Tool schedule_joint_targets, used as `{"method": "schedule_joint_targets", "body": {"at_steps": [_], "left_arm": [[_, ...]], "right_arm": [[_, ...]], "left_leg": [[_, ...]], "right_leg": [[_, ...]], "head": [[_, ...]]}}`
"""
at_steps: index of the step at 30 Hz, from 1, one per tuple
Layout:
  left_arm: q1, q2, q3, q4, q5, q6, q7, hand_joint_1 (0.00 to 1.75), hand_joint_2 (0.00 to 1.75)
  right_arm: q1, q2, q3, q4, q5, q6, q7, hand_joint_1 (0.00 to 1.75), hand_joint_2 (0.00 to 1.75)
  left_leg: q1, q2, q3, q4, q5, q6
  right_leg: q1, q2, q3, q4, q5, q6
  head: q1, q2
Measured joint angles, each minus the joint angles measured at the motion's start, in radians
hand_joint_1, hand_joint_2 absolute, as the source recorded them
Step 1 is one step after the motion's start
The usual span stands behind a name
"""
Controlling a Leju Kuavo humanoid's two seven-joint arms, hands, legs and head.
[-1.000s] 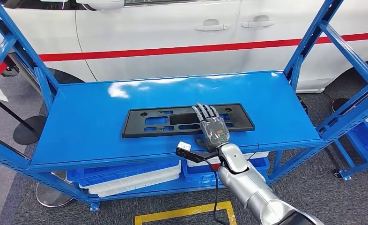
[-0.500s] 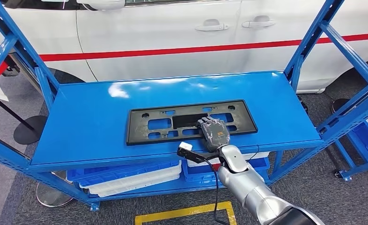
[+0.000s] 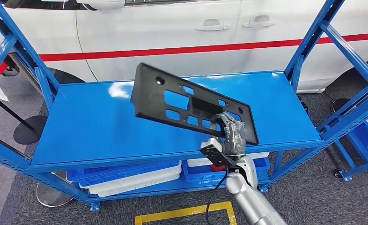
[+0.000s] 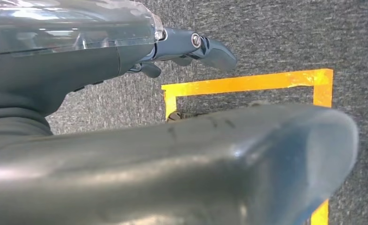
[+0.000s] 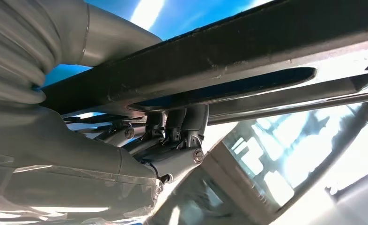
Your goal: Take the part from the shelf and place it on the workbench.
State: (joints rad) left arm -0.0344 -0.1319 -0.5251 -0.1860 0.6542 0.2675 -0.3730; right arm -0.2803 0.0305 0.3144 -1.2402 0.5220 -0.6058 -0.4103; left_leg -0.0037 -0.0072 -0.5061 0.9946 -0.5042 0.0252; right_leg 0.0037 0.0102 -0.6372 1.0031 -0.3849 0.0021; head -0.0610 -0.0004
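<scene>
Flat black plastic plate-holder panel with rectangular cut-outs (image 3: pixel 191 104): lay flat on the blue metal shelf top (image 3: pixel 93 122) half a second back, now lifted clear and tilted steeply. Gripped on its near long edge, right of the middle, by right hand (image 3: pixel 232 133), fingers clamped around the edge. Shelf pickup judged done; carry to workbench remained. Long axis ran from high far-left down to near-right, broad face turned towards the camera. Left hand (image 4: pixel 126 47) hung over grey floor, fingers open and extended.
</scene>
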Motion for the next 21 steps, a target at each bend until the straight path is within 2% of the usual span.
{"method": "schedule_joint_targets", "body": {"at_steps": [4,11,16,21], "left_arm": [[0.0,0.007,0.0,0.0,0.019,0.006,-0.016,0.0,0.0],[-0.001,0.023,0.001,0.0,0.032,0.019,-0.04,0.0,0.0],[-0.003,0.033,0.003,0.0,0.041,0.019,-0.072,0.0,0.0],[-0.004,0.039,0.005,0.0,0.059,0.028,-0.078,0.0,0.0]], "right_arm": [[0.126,-0.03,-0.02,-0.271,-0.261,0.068,-0.085,1.75,1.75],[0.319,-0.092,-0.046,-0.614,-0.534,0.208,-0.165,1.75,1.75],[0.423,-0.124,-0.072,-0.715,-0.645,0.291,-0.236,1.75,1.75],[0.475,-0.131,-0.108,-0.738,-0.768,0.448,-0.282,1.75,1.75]], "left_leg": [[0.0,0.0,-0.001,0.0,-0.001,-0.001],[0.0,0.0,-0.001,0.0,-0.002,-0.002],[-0.001,0.0,-0.001,0.0,-0.003,-0.001],[-0.006,0.0,-0.001,0.002,-0.004,0.003]], "right_leg": [[0.0,0.0,-0.002,0.0,-0.001,0.0],[0.0,0.0,-0.002,0.0,-0.002,-0.001],[-0.001,0.0,-0.002,0.0,-0.002,-0.001],[-0.008,0.0,-0.001,-0.001,0.001,0.003]], "head": [[0.0,0.0],[0.0,0.0],[0.0,0.0],[0.0,0.0]]}}
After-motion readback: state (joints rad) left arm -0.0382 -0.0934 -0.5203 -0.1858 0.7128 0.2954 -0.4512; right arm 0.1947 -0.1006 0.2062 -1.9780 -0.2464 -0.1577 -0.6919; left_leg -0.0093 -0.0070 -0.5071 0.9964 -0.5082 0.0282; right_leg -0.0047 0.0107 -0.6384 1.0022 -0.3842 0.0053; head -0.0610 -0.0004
